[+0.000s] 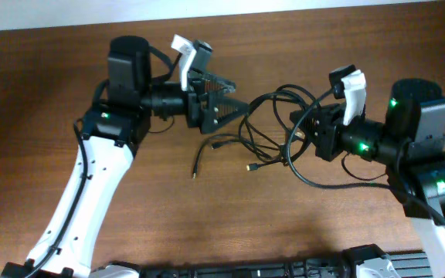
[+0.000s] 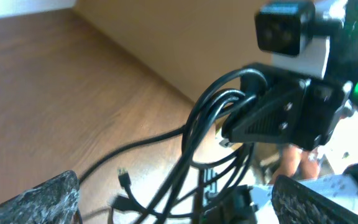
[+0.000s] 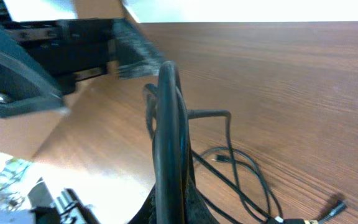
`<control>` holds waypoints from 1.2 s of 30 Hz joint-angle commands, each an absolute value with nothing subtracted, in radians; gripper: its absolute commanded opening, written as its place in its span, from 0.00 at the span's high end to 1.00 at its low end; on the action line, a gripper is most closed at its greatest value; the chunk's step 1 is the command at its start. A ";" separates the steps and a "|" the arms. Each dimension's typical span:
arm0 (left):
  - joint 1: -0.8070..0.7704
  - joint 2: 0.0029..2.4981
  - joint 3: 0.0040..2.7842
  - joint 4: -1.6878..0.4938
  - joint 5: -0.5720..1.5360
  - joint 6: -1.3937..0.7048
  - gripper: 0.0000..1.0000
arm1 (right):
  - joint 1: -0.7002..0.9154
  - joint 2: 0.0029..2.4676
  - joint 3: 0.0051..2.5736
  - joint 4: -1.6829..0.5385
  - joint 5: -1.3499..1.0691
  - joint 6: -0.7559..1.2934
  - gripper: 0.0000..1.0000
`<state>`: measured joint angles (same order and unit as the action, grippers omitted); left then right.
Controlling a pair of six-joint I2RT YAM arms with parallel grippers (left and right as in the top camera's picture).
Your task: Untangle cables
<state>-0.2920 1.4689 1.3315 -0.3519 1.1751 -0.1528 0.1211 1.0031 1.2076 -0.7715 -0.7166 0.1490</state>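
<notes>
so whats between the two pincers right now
The tangled black cables fill that gap, looping from the right pincer, shut on them, toward the open left pincer, over the wood table. The overhead view shows it.

Overhead downward; wrists close on cables (image 3: pixel 168 137)

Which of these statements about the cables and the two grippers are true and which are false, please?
1. The right gripper grips the cables. True.
2. The left gripper is shut on a cable. False: it is open, with its fingers wide apart.
3. The cables lie in a tray. False: they trail onto the bare wooden table.
4. A loose plug lies on the table. True.
</notes>
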 commanded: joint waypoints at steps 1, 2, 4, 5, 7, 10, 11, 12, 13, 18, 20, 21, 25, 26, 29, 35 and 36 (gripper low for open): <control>-0.379 1.455 1.346 -0.329 1.176 0.079 0.01 | 0.118 0.981 1.210 -0.745 -0.849 0.135 0.96; -0.397 1.455 1.345 -0.325 1.154 0.096 0.01 | 0.118 0.981 1.210 -0.739 -0.861 0.135 0.96; -0.426 1.455 1.345 -0.323 1.095 0.096 0.01 | 0.118 0.981 1.210 -0.734 -0.861 0.135 0.96; -0.442 1.455 1.346 -0.323 1.095 0.096 0.02 | 0.118 0.982 1.210 -0.732 -0.861 0.135 0.96; -0.462 1.455 1.346 -0.323 1.094 0.096 0.13 | 0.118 0.982 1.210 -0.732 -0.861 0.135 0.96; -0.469 1.455 1.345 -0.323 1.094 0.096 0.78 | 0.118 0.982 1.210 -0.733 -0.861 0.135 0.96; -0.469 1.455 1.345 -0.323 1.094 0.096 0.94 | 0.118 0.982 1.210 -0.733 -0.861 0.135 0.96; -0.469 1.455 1.346 -0.323 1.095 0.096 1.00 | 0.118 0.983 1.210 -0.734 -0.861 0.135 0.94; -0.469 1.455 1.345 -0.324 1.095 0.096 1.00 | 0.118 0.985 1.210 -0.736 -0.860 0.135 0.88; -0.468 1.455 1.345 -0.327 1.090 0.095 1.00 | 0.117 0.997 1.210 -0.768 -0.776 0.135 0.49; -0.468 1.455 1.345 -0.332 1.071 0.091 1.00 | 0.117 0.997 1.210 -0.783 -0.720 0.135 0.36; -0.468 1.455 1.346 -0.343 1.016 0.070 1.00 | 0.117 0.997 1.210 -0.791 -0.688 0.135 0.34; -0.469 1.455 1.346 -0.410 0.699 -0.060 1.00 | 0.117 0.997 1.210 -0.815 -0.616 0.135 0.31; -0.468 1.455 1.345 -0.438 0.631 -0.081 1.00 | 0.117 0.997 1.210 -0.819 -0.603 0.135 0.31; -0.468 1.446 1.346 -0.493 0.536 -0.083 1.00 | 0.117 0.997 1.210 -0.824 -0.563 0.135 0.29; -0.469 1.375 1.346 -0.507 0.517 -0.024 1.00 | 0.117 0.997 1.210 -0.829 -0.533 0.135 0.28; -0.469 1.361 1.346 -0.509 0.519 0.005 1.00 | 0.117 0.997 1.210 -0.828 -0.531 0.135 0.28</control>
